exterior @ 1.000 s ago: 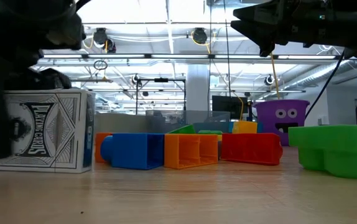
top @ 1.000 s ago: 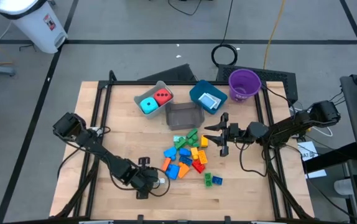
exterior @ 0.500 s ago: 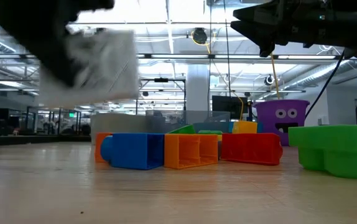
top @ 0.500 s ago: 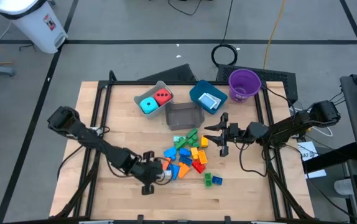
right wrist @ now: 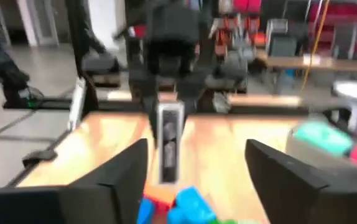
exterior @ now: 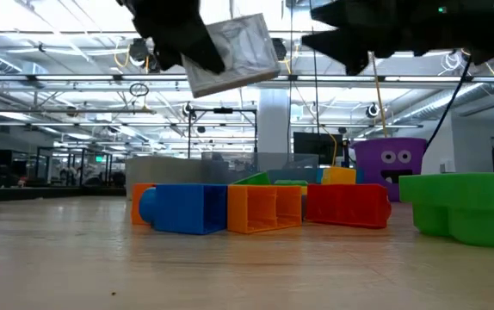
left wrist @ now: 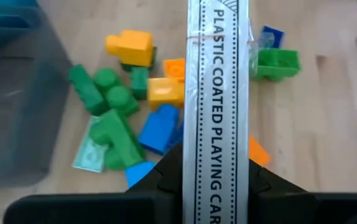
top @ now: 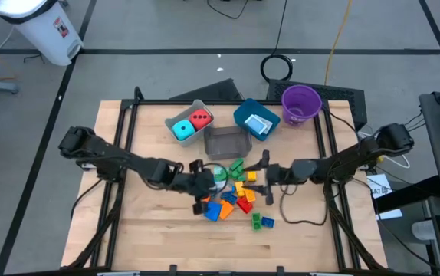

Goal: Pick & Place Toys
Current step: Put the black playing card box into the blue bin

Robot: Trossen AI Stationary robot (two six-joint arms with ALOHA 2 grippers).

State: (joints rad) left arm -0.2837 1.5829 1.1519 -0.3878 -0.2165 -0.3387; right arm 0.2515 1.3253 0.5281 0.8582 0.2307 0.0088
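Left gripper [top: 205,178] clamping card deck [left wrist: 216,106] over bricks [top: 234,193], right gripper [top: 263,175] spread

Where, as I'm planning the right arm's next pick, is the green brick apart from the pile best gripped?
Come straight down on the green brick and close the right hand across the two flat sides not facing the blue brick. It lies flat with bare table on those sides, so there is probably room.
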